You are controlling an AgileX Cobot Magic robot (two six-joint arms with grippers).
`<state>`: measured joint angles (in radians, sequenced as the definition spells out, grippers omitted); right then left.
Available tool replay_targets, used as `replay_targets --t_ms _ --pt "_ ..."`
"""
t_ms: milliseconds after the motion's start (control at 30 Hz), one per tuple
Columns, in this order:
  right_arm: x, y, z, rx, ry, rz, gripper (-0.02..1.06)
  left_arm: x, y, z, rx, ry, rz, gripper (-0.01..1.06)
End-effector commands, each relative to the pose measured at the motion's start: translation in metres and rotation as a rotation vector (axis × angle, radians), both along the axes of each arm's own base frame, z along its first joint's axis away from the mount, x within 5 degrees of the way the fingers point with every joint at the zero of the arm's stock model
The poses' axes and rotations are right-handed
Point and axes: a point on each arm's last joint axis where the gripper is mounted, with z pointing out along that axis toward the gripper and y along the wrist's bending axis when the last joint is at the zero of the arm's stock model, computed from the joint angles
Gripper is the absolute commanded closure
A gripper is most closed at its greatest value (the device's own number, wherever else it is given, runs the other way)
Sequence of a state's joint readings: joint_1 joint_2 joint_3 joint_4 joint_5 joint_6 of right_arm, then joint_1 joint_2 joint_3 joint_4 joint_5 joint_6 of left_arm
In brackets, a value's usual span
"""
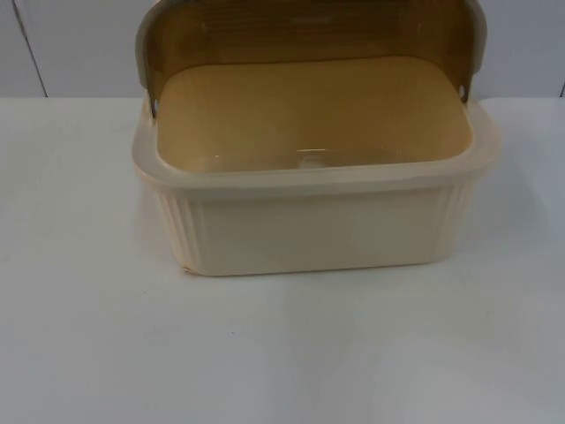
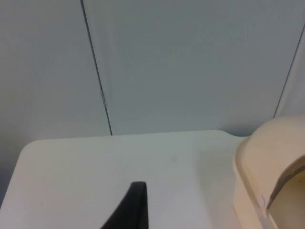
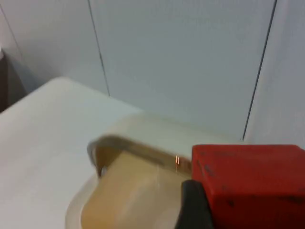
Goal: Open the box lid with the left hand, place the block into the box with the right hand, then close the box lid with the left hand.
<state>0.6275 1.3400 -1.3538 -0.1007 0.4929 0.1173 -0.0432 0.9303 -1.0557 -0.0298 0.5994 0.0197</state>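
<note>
One cream box (image 1: 313, 225) with ribbed walls, standing on one white table (image 1: 282, 353); one translucent brown lid (image 1: 309, 35), raised open at the box's rear edge; one red block (image 3: 252, 183); one black fingertip (image 2: 131, 210) in the left wrist view and one (image 3: 193, 207) against the block in the right wrist view; one grey partition wall (image 2: 190, 62)

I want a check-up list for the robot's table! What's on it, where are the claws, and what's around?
Surface: white table, bare around the box.
Job's things: cream box with lid swung up and open, inside empty; red block held near the box.
Clutter: nothing seen.
Claws: right claw carries the block; left claw waits over the table beside the box.
Cables: nothing noted.
Surroundings: grey partition wall behind the table.
</note>
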Motion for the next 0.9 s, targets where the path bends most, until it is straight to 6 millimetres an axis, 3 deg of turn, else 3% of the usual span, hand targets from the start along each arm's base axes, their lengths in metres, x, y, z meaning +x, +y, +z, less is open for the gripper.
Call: replay_targets --t_ms 0,33,100,167,367,433,633,867 --pt "-0.008 -0.005 -0.005 0.022 -0.008 0.000 1.04 -0.001 0.000 -0.001 -0.009 0.001 -0.001 0.00" --pt "-0.014 -0.009 -0.019 0.016 0.025 -0.006 1.04 -0.001 0.000 -0.001 -0.009 0.001 -0.001 0.00" --pt "-0.015 -0.010 -0.022 0.014 0.031 -0.006 1.04 -0.001 0.000 -0.001 -0.009 0.001 -0.001 0.00" --pt "-0.021 -0.014 -0.043 -0.014 0.070 -0.007 1.04 -0.001 0.000 -0.001 -0.009 -0.001 -0.001 0.00" --pt "-0.019 -0.013 -0.079 -0.067 0.024 0.021 1.04 -0.001 0.000 -0.001 -0.009 -0.001 -0.001 0.00" --pt "-0.013 -0.009 -0.097 -0.080 0.022 0.030 1.04 -0.001 0.000 -0.001 -0.009 -0.001 -0.001 0.00" --pt "0.002 0.004 -0.124 -0.072 0.028 0.050 1.04 -0.001 0.000 -0.001 -0.009 -0.001 -0.001 0.00" --pt "0.034 0.020 -0.164 -0.050 0.036 0.053 1.04 -0.001 0.000 -0.001 -0.005 0.002 0.000 0.00"
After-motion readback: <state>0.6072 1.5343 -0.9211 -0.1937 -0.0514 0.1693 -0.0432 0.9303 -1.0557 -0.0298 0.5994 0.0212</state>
